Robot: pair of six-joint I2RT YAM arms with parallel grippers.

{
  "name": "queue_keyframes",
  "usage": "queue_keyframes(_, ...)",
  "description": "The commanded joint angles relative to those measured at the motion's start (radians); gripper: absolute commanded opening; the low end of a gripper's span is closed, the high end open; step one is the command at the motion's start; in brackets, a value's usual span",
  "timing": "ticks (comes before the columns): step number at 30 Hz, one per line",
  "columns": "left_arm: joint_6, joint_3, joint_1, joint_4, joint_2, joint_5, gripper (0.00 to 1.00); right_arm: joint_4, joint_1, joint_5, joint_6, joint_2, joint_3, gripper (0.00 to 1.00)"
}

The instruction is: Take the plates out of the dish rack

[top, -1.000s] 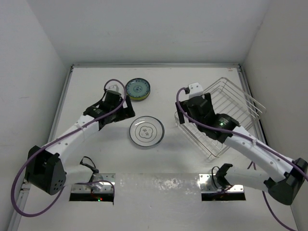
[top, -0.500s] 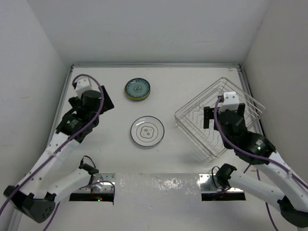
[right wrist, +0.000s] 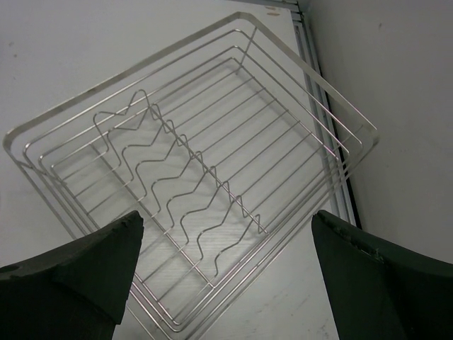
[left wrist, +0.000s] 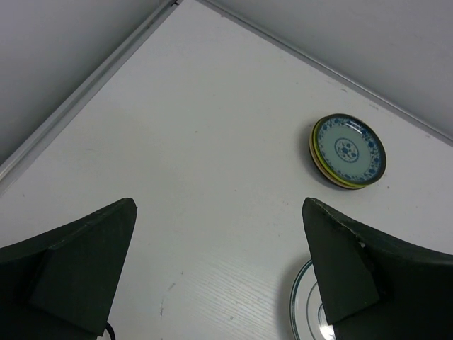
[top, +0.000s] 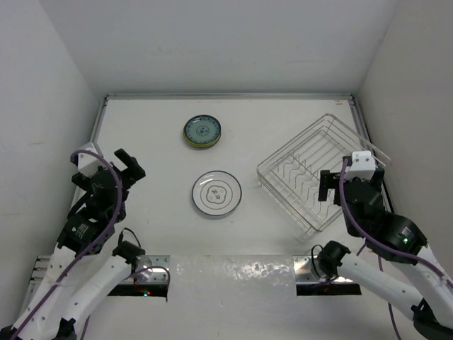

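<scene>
Both arms sit folded near their bases, the left gripper (top: 129, 164) and right gripper (right wrist: 226, 216) each spread wide, gripping nothing. The teal-patterned stack (top: 203, 132) and black-line plate (top: 216, 193) lie on the table (top: 141, 127), left of the dish rack (top: 311, 173) (only the right wrist view shows its wavy tines closely).

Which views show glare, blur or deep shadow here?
Top external: sharp, with glare on the shiny strip between the arm bases. Left wrist: left fingers dark, teal-patterned plate crisp. Right wrist: right fingers near-black, dish rack wires sharp.
</scene>
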Motion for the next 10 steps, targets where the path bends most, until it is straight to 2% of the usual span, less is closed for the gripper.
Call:
queue_keyframes(1, 0.023, -0.013, 0.009, 0.040, -0.008, -0.021, 1.00, -0.019, -0.004, 0.026, 0.001, -0.014, -0.032, 0.99)
queue_keyframes(10, 0.018, -0.013, 0.008, 0.035, 0.001, -0.021, 1.00, -0.001, -0.002, 0.021, 0.004, -0.004, -0.064, 0.99)
